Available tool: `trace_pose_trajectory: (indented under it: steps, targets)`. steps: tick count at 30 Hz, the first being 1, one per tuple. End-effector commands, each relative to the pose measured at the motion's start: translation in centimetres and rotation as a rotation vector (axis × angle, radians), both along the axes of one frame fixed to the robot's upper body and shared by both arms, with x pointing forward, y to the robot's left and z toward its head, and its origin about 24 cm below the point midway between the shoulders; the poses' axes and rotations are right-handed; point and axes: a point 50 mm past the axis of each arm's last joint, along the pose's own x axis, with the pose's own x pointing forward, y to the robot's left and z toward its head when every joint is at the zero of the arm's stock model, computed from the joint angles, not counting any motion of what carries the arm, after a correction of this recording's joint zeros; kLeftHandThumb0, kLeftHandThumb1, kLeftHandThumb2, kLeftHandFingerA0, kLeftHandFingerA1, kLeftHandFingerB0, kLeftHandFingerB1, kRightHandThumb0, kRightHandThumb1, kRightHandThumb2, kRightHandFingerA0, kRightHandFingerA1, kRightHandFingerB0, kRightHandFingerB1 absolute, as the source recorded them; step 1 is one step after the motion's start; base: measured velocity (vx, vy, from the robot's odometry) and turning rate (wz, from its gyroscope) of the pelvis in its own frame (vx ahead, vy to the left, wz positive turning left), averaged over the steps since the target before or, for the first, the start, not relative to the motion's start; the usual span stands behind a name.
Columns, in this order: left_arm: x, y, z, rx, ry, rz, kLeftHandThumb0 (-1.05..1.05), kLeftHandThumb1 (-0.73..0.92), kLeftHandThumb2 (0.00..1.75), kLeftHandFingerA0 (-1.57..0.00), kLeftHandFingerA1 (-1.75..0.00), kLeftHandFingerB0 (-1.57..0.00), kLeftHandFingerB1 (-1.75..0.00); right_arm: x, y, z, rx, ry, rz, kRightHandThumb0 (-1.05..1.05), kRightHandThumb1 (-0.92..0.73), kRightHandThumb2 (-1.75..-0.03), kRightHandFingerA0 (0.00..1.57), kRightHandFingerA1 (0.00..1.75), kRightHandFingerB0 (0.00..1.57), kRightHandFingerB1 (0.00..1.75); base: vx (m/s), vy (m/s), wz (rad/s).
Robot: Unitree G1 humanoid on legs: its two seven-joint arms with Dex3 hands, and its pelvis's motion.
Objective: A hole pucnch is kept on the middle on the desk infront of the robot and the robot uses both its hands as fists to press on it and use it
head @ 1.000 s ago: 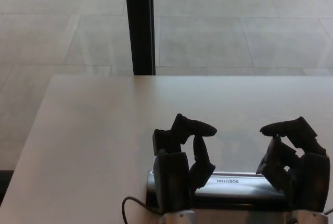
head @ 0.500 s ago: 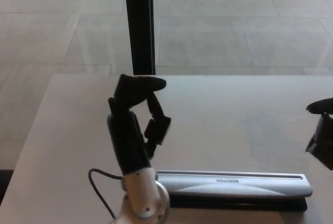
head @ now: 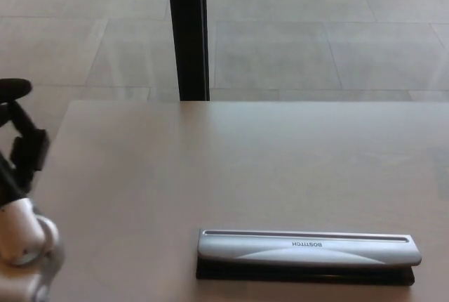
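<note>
A long silver hole punch [head: 305, 253] with a black base lies flat on the pale desk [head: 210, 168], near its front edge and right of centre. Nothing touches it. My left hand [head: 17, 140] shows at the picture's far left edge, well away from the punch, raised on its silver wrist; its fingers are curled and hold nothing. My right hand is out of the picture.
A black vertical post [head: 188, 31] rises behind the desk's far edge. Beyond the desk lies a tiled floor [head: 316, 35]. The desk's left edge runs diagonally just beside my left hand.
Both hands have left the punch, where they rested a second ago. The left swung out to the far left edge; the right went off the right side of the picture. The punch stayed put.
</note>
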Motion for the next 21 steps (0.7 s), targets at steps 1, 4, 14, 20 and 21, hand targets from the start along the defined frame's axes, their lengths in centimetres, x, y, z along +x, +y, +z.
trace_pose_trajectory:
  steps: [1, 4, 14, 20, 21]
  targets:
    - [-10.1, 15.9, -0.1, -0.320, 0.401, 0.131, -0.48, 0.41, 1.05, -1.14, -1.74, -1.06, -1.41, -15.7, -14.0, 4.0, 0.468, -0.212, -0.614, -0.50, -0.53, -1.12, 1.12, 1.75, 0.79, 1.61, 0.00, 0.000, 0.00]
    - [-12.9, 17.4, -2.6, -0.350, 0.485, 0.205, -0.47, 0.32, 1.12, -1.22, -1.69, -1.12, -1.42, -16.9, -14.1, 1.1, 0.520, -0.190, -0.693, -0.49, -0.45, -1.19, 1.15, 1.75, 0.83, 1.59, 0.00, 0.000, 0.00]
    - [-22.3, 18.9, -12.3, -0.185, 0.985, 0.419, -0.49, 0.31, 1.07, -1.01, -1.57, -0.87, -0.93, -19.3, -10.8, -10.9, 0.607, 0.045, -0.938, -0.42, -0.70, -0.99, 0.50, 1.13, 0.82, 0.92, 0.00, 0.000, 0.00]
    - [-24.4, 16.1, -16.9, -0.399, 0.958, 0.433, -0.48, 0.45, 0.86, -1.08, -1.50, -0.72, -0.80, -19.5, -8.0, -16.7, 0.822, 0.196, -0.960, -0.41, -0.62, -0.70, 0.61, 1.20, 0.73, 0.81, 0.00, 0.000, 0.00]
    - [-24.7, 15.7, -17.4, -0.424, 0.964, 0.430, -0.40, 0.37, 0.87, -1.04, -1.50, -0.69, -0.84, -19.3, -7.6, -17.2, 0.845, 0.199, -0.966, -0.40, -0.59, -0.74, 0.65, 1.33, 0.69, 0.87, 0.00, 0.000, 0.00]
